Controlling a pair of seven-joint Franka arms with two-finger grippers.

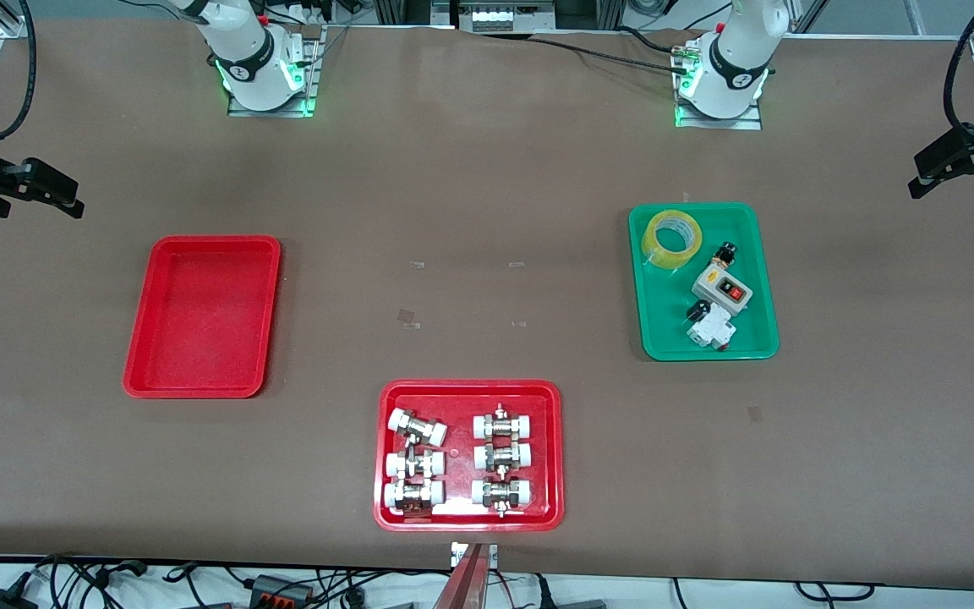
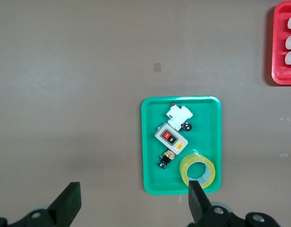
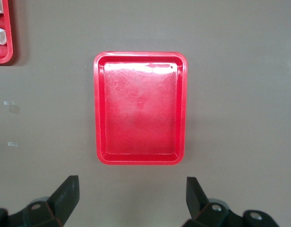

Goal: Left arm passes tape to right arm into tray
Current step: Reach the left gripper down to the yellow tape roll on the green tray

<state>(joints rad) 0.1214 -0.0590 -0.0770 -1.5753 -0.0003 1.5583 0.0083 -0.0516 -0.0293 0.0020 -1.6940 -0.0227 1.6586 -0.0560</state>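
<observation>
The yellow tape (image 1: pixel 671 238) lies flat in the green tray (image 1: pixel 704 355), in the corner farthest from the front camera, at the left arm's end of the table. In the left wrist view my left gripper (image 2: pixel 133 201) hangs open and empty high over the table, with the tape (image 2: pixel 197 171) just past one fingertip (image 2: pixel 198 196). The plain red tray (image 1: pixel 199 317) sits empty at the right arm's end. My right gripper (image 3: pixel 131 196) is open and empty high above the table beside that tray (image 3: pixel 141 109). The arms' bases and both grippers show in the front view.
The green tray also holds a grey switch box (image 1: pixel 722 292) with red buttons and a white breaker (image 1: pixel 711 328). A red tray (image 1: pixel 385 457) with several white-capped metal fittings sits near the front edge. My black grippers (image 1: pixel 30 186) (image 1: pixel 969 156) stick in at both table ends.
</observation>
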